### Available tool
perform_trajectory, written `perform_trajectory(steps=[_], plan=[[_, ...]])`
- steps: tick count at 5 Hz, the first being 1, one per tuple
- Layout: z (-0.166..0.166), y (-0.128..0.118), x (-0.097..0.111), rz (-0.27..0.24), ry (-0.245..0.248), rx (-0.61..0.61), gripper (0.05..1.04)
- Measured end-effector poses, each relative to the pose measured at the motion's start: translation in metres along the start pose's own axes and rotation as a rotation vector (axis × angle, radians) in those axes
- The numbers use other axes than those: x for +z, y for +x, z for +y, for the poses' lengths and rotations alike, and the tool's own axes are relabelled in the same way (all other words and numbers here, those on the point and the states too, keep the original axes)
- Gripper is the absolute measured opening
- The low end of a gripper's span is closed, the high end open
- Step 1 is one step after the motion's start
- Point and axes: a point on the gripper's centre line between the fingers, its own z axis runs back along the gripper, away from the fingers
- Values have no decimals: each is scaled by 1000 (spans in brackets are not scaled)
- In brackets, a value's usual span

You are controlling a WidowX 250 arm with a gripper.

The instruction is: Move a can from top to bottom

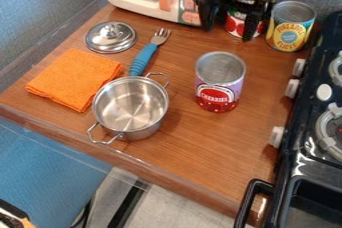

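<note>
At the top of the camera view the black gripper (228,32) hangs over the back of the counter, its two fingers spread apart. A red and white can (235,25) stands right there, partly hidden by the right finger; whether they touch I cannot tell. Right of it is a yellow and blue pineapple can (288,31), upright. Nearer the middle stands a cherries can (219,83), lilac and red, with nothing around it.
A metal pot (131,108) sits left of the cherries can, with an orange cloth (73,79), a lid (111,37) and a blue-handled fork (143,58) around it. A toy microwave (137,7) stands at the back, a black stove (304,147) along the right.
</note>
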Motion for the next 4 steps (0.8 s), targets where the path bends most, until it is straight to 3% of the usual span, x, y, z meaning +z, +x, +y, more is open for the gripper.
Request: perform_trajectory(steps=[2,4], plan=[[-4,-10,-35,118,-1,10,1001],[-6,-43,-50,205,-21,17,1001]])
